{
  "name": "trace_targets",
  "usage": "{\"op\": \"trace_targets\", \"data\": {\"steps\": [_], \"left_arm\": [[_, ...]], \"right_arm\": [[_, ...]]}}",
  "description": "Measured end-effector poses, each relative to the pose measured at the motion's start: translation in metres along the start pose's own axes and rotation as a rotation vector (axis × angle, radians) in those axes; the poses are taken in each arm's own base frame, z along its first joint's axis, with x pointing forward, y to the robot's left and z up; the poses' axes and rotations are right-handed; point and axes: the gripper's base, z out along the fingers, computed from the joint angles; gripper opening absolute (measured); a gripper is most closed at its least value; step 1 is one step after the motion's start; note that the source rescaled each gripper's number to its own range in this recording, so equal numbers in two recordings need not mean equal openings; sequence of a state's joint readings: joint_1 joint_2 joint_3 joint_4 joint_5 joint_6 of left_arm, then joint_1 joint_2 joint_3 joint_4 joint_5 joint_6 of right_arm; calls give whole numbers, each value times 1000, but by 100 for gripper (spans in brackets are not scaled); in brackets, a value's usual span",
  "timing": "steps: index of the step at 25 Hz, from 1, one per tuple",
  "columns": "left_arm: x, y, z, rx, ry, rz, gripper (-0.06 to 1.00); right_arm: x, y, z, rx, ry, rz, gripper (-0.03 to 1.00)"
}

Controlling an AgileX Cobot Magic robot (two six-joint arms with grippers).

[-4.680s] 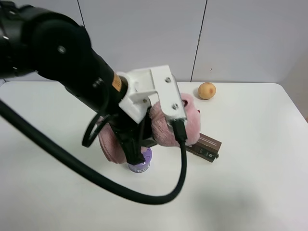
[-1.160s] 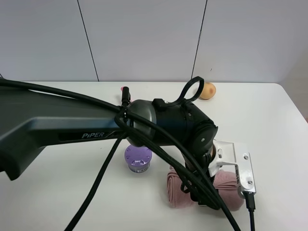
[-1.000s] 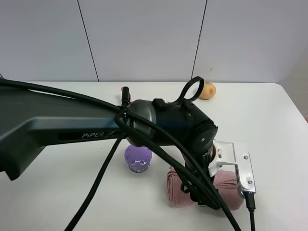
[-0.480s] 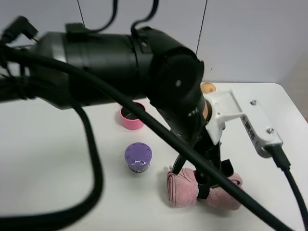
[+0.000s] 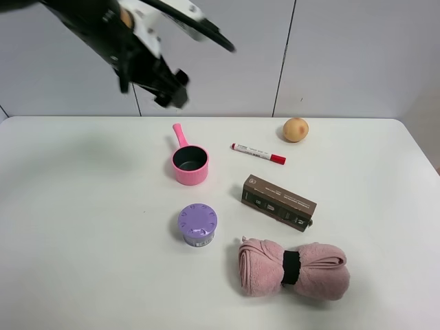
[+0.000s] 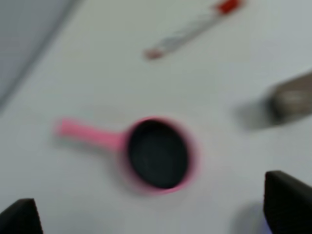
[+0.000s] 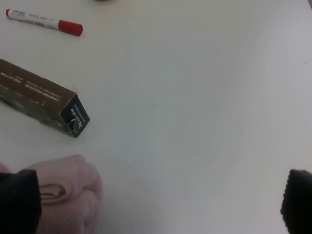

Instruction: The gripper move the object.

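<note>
The pink rolled towel [image 5: 292,269] with a black band round its middle lies alone on the white table [image 5: 82,227] at the front right. One end of it shows in the right wrist view [image 7: 66,190]. My left gripper [image 5: 168,86] is raised high over the back left, far from the towel, open and empty. In the blurred left wrist view its fingertips [image 6: 287,209] stand wide apart above the pink saucepan [image 6: 156,158]. My right gripper [image 7: 156,204] is open and empty high above the table; it does not show in the exterior view.
A pink saucepan [image 5: 189,163], a red-capped marker [image 5: 258,153], a brown box [image 5: 278,203], a purple-lidded jar [image 5: 197,224] and a round yellowish fruit [image 5: 295,129] sit on the table. The box [image 7: 41,97] and marker [image 7: 44,20] also show in the right wrist view.
The left gripper has let go of the towel and the arm has swung up and away to the back left. The towel stays at the front right.
</note>
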State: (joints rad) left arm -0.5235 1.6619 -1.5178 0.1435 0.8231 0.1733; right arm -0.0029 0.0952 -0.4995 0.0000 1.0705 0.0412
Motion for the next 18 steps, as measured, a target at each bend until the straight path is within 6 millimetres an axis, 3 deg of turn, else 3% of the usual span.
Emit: {"op": "trace_targets", "data": {"steps": [4,9,13,18], "left_arm": [[21,66,-41,-161,-15,-118,84],[52,111,-110,-316,-56,-258,84],[79,115,-168,-421,-118,-327,84],[118,80,-210,-436,-191,-402,84]], "right_arm": [[0,0,0,0,0,0,100],[0,0,0,0,0,0,100],[0,0,0,0,0,0,100],[0,0,0,0,0,0,100]]}}
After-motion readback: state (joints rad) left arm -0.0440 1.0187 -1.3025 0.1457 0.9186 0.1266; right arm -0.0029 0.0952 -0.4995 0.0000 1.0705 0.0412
